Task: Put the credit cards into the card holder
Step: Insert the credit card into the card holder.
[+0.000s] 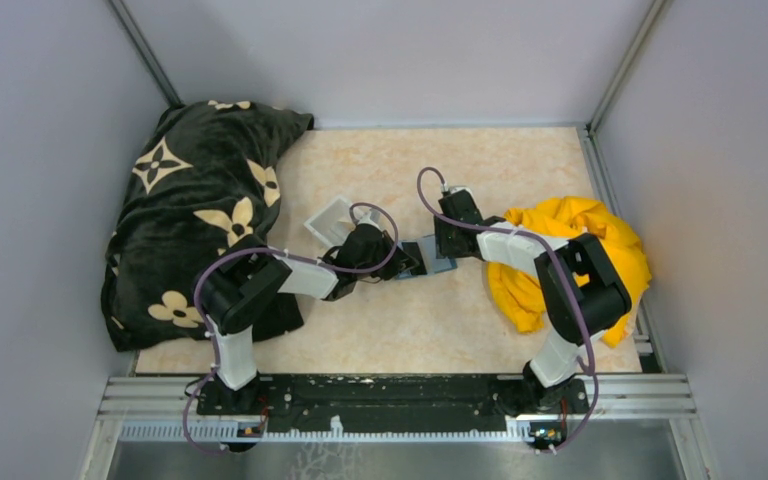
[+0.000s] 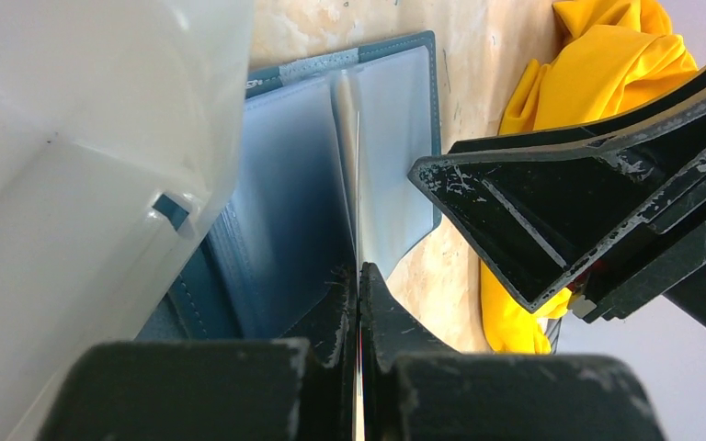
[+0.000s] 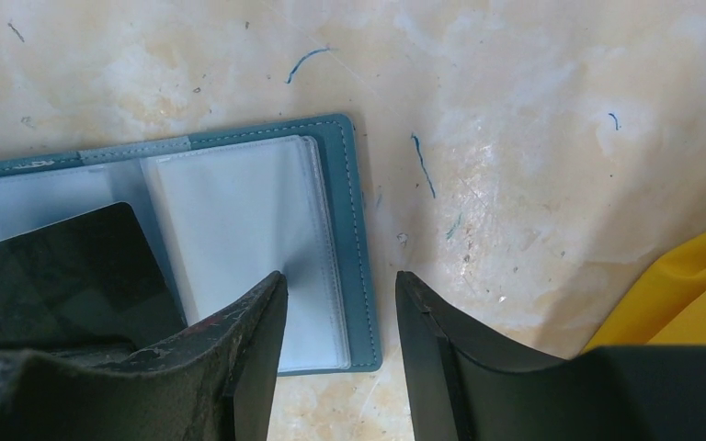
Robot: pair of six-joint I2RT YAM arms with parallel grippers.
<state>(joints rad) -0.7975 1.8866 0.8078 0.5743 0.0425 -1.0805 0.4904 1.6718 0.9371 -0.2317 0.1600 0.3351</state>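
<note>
Left jaws closed tight on card, edge-on, its tip over open holder pages. Right jaws spread, empty, straddling holder's right edge on desk.

card holder mid-table | tray left-behind it | blanket far left | cloth right

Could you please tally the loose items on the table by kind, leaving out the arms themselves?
cloths: 2, the black flowered blanket and the yellow cloth
card holder: 1, lying open
tray: 1
card: 1 in view, pinched by the left gripper
Total: 5
</note>
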